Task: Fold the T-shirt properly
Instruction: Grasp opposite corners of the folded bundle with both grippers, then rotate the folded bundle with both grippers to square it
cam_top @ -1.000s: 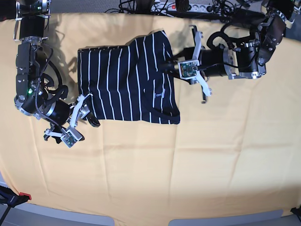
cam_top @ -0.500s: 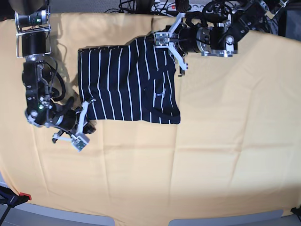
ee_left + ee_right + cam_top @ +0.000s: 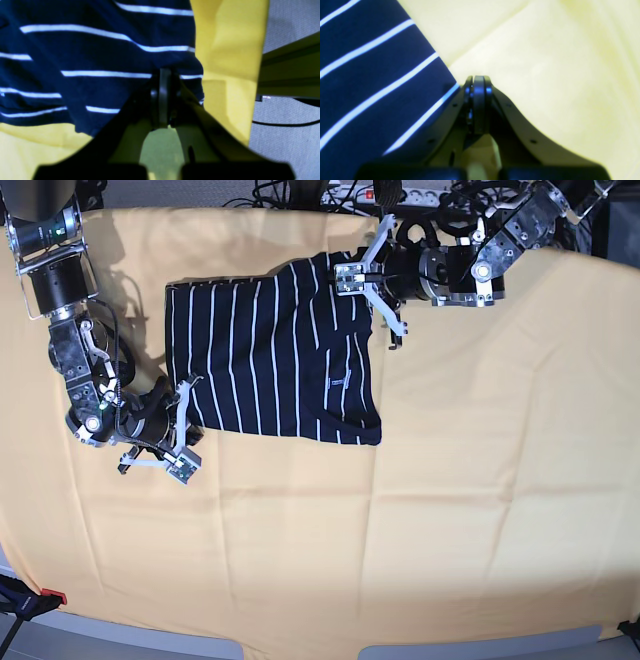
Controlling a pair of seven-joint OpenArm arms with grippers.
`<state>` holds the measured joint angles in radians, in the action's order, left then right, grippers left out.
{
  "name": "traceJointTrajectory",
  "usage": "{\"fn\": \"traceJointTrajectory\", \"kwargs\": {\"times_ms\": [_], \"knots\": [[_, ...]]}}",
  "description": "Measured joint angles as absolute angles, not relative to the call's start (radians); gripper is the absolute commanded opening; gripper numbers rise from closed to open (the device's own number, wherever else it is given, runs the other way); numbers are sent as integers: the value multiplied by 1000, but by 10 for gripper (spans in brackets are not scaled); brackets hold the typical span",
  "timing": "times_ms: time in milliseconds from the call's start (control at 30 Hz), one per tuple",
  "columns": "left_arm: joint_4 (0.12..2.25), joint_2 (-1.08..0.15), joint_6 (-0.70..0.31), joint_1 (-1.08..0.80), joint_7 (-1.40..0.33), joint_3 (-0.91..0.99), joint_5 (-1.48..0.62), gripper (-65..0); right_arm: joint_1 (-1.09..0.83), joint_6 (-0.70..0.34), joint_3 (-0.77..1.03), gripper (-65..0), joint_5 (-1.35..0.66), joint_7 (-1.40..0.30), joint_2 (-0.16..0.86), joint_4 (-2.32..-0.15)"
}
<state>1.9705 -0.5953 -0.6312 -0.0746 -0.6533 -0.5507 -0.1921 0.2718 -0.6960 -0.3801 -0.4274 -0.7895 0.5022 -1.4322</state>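
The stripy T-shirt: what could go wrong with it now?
The left gripper is shut at one edge of the T-shirt, the right gripper at another, so pulling apart might stretch it. The right gripper sits right at the border, so cloth might slip out.

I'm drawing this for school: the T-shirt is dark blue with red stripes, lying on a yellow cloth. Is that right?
Not quite: the stripes are white, as the base view shows. The T-shirt is dark blue and lies on a yellow cloth.
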Motion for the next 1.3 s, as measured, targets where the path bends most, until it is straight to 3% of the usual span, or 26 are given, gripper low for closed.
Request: {"fn": "traceJointTrajectory", "kwargs": {"times_ms": [200, 433, 600, 833, 1033, 1300], "knots": [[1904, -592, -582, -66, -553, -551, -152, -650, 261, -693, -380, -650, -509, -808, 533, -1432], [1752, -581, -572, 67, -466, -556, -176, -650, 164, -680, -377, -650, -518, -794, 580, -1533], [1771, -579, -553, 122, -624, -554, -199, -650, 102, -675, -373, -650, -506, -801, 587, -1612], [1737, -631, -533, 182, -539, -555, -97, -650, 70, -625, -373, -650, -511, -805, 587, -1641], [1495, -598, -520, 235, -190, -553, -72, -650, -39, -528, -372, -650, -501, -833, 587, -1794], [1247, -490, -513, 373, -35, -550, 22, -650, -254, -410, -377, -650, -381, -840, 566, -2009]]}}
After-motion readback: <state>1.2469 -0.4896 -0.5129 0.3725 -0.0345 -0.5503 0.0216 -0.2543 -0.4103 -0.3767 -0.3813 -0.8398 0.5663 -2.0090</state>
